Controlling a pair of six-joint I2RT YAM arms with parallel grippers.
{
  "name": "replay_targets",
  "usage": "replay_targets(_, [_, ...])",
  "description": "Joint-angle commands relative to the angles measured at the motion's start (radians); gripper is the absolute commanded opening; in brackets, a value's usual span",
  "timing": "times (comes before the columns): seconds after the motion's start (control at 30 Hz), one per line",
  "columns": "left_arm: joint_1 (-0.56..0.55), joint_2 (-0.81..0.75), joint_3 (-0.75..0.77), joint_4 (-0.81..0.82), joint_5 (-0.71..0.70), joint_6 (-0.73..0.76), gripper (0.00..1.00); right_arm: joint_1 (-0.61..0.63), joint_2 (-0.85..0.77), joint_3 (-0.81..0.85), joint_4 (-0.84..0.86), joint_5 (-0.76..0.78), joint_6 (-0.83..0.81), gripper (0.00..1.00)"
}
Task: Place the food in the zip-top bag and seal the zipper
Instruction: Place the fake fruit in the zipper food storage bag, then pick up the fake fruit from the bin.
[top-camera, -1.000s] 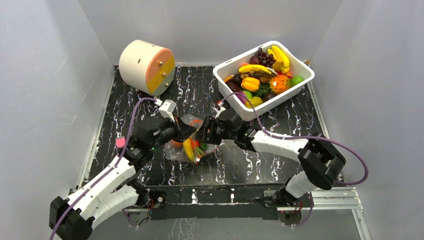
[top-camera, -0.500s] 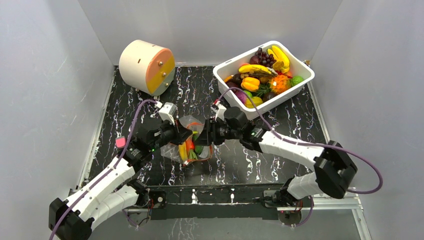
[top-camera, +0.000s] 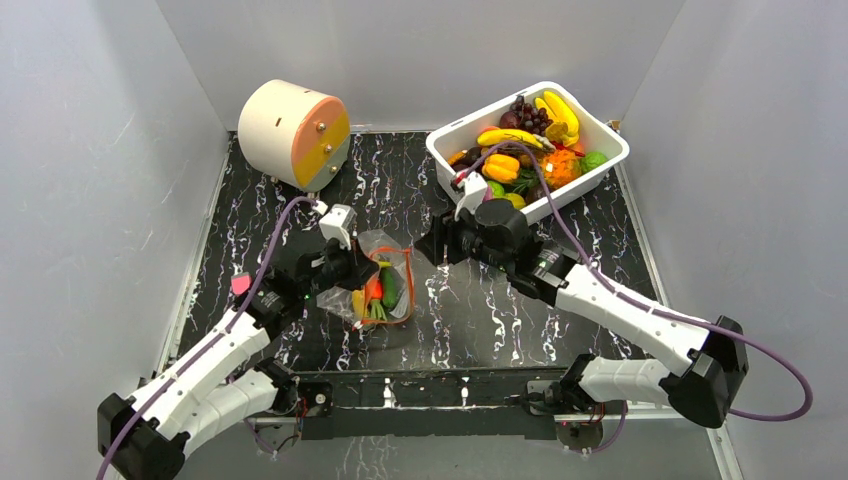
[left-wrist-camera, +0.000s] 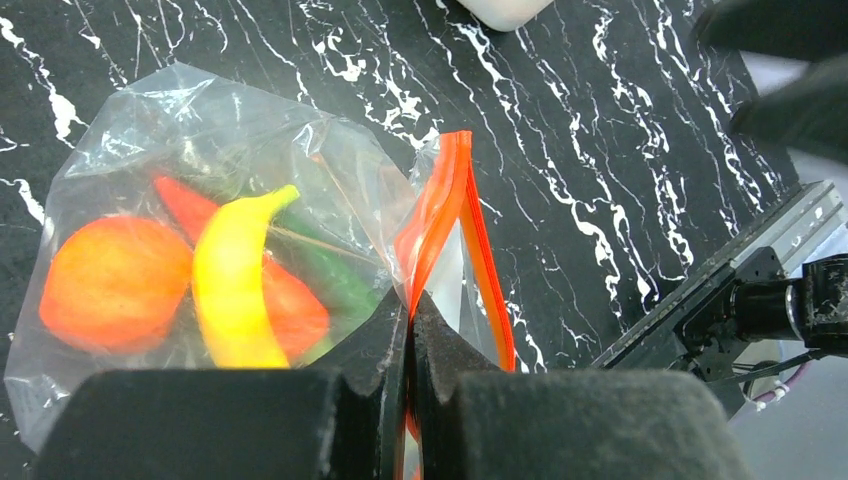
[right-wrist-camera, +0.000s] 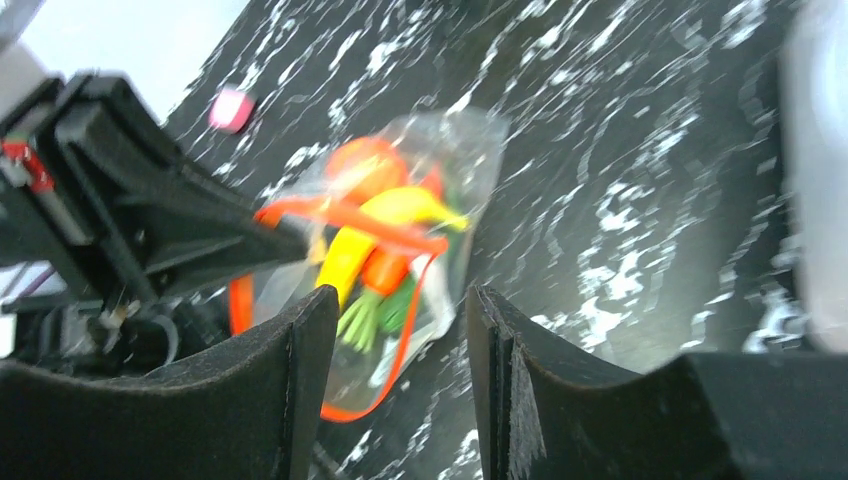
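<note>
The left gripper (left-wrist-camera: 408, 300) is clamped on the zipper (left-wrist-camera: 440, 195), anchoring the unsealed zip-top bag (left-wrist-camera: 190, 120). 3 or 4 pieces of food (left-wrist-camera: 235, 270) lie inside, just beyond its fingertips. The right gripper (right-wrist-camera: 402, 300) hangs parted and empty opposite, and the tub (top-camera: 585, 185) is behind it.

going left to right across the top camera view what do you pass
cream drum → left tool → zip-top bag → right tool → white tub
</note>
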Motion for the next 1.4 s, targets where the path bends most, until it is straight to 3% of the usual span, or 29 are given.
replay_targets(0.0, [-0.004, 0.008, 0.063, -0.08, -0.005, 0.038, 0.0, -0.001, 0.017, 0.146, -0.059, 0.241, -0.194, 0.49])
replay_targets(0.43, [-0.005, 0.024, 0.094, -0.138, 0.014, 0.12, 0.0, -0.075, 0.262, 0.299, 0.0, 0.54, -0.5, 0.55])
replay_targets(0.87, [-0.004, -0.026, 0.076, -0.12, 0.042, 0.138, 0.0, -0.289, 0.496, 0.433, 0.068, 0.532, -0.609, 0.56])
replay_targets(1.37, [-0.004, -0.015, 0.081, -0.12, 0.046, 0.146, 0.0, -0.315, 0.761, 0.671, 0.084, 0.587, -0.84, 0.59])
